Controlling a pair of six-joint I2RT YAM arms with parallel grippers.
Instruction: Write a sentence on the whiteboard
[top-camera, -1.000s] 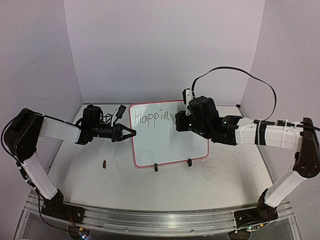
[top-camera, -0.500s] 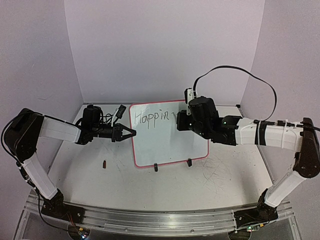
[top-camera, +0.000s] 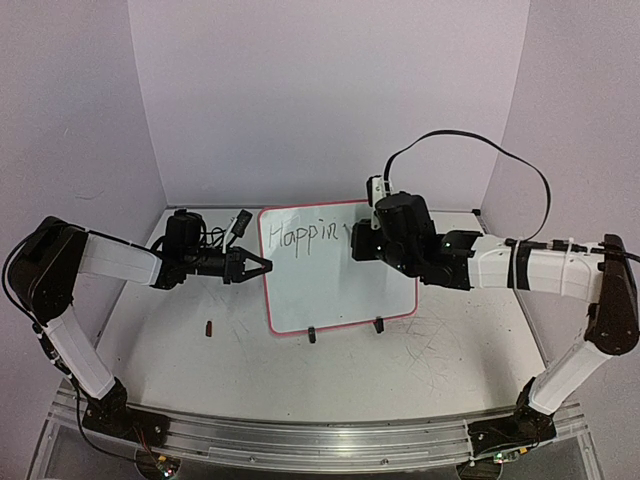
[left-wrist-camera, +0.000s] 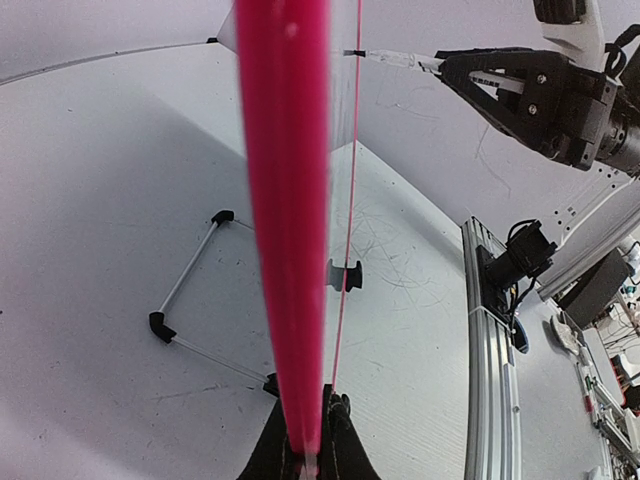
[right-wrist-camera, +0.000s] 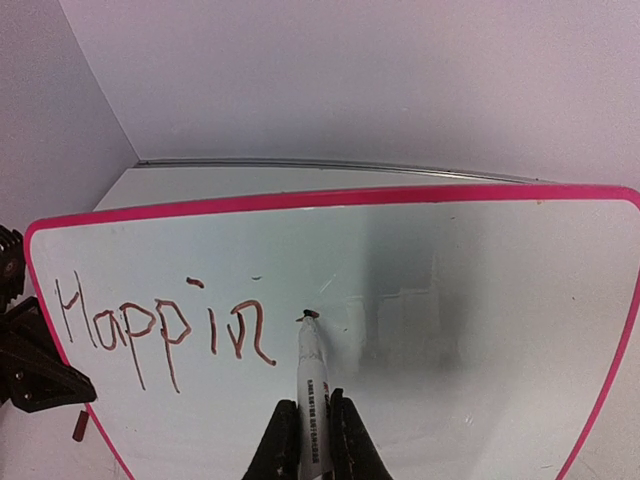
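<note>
The whiteboard stands tilted back on its two black clip feet, mid-table toward the back wall, pink frame all around. The only readable writing is the lettering in the top left corner: "Happin" in thin dark marker, capital H, a little dash floating over the i.

The right gripper has its fingers pinched on a white marker, and the dark tip sits on the board just right of the "n". The barrel has dark print running along it (too small and blurry to read, sorry).

The left gripper is pressed together on the board's left edge, the pink frame running straight up between its fingers.

A small dark-red bit lies on the scuffed table, left of the board and well apart from it.
</note>
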